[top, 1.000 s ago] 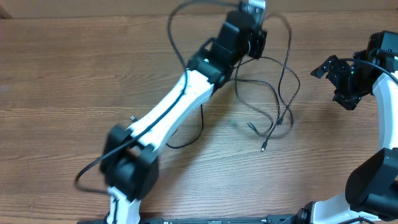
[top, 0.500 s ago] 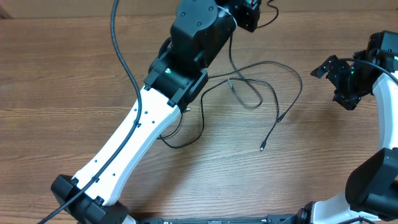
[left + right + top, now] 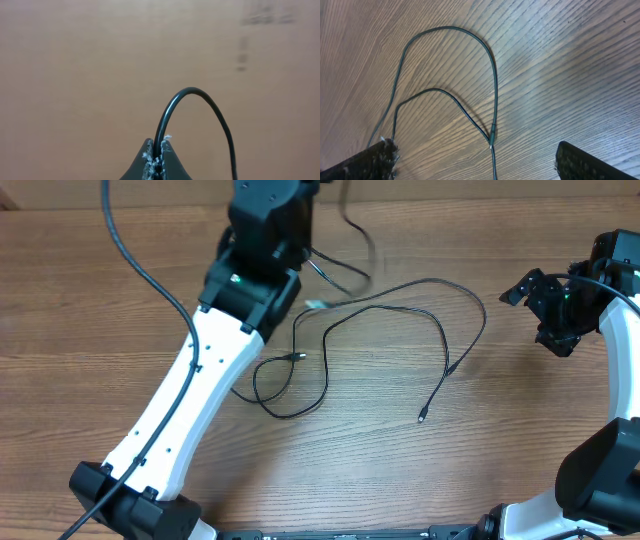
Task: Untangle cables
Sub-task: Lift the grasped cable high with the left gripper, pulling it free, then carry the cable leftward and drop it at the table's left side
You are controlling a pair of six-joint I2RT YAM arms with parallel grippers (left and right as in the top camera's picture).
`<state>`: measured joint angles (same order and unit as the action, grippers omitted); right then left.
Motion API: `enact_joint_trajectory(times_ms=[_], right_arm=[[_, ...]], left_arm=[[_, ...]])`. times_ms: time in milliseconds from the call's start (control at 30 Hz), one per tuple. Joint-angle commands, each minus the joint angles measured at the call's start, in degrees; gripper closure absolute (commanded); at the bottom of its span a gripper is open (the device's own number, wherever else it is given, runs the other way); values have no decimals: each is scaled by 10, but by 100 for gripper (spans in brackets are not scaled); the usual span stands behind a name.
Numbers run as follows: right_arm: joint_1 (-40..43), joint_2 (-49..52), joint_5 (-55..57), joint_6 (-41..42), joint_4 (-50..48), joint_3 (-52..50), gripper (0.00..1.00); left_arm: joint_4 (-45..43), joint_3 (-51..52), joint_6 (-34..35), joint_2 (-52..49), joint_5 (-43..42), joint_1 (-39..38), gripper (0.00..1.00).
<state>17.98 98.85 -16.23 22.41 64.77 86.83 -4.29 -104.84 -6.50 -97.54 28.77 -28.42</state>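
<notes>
One cable (image 3: pixel 192 93) sits pinched in my left gripper (image 3: pixel 157 162); my right gripper (image 3: pixel 477 160) hangs spread wide. A hard pull could cinch the crossed cables (image 3: pixel 447 365) into a knot.

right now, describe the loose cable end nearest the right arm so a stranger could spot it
On the wooden table, look right of the long white left arm, where thin black cables sprawl in loops. Follow the widest arc down its right side to the plug end, lying alone on bare wood. The other plug end sits inside a loop, close beside that arm.
</notes>
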Motion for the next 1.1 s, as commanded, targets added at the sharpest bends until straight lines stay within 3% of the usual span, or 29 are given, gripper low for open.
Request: enact_joint_trajectory(times_ms=[0,267,467,767,1067], right_arm=[[2,-7,3,-4,-1,-4,0],[2,-7,3,-4,-1,-4,0],[2,-7,3,-4,-2,-4,0],[2,-7,3,-4,-1,-4,0],[2,-7,3,-4,-2,-4,0]], left_arm=[[15,-11,-27,14,48,43,96],[148,-11,70,13,47,174,96],[278,-10,229,11,36,320,96],[422,-10,393,-4,16,465,96],[493,-10,414,-42,10,549,96]])
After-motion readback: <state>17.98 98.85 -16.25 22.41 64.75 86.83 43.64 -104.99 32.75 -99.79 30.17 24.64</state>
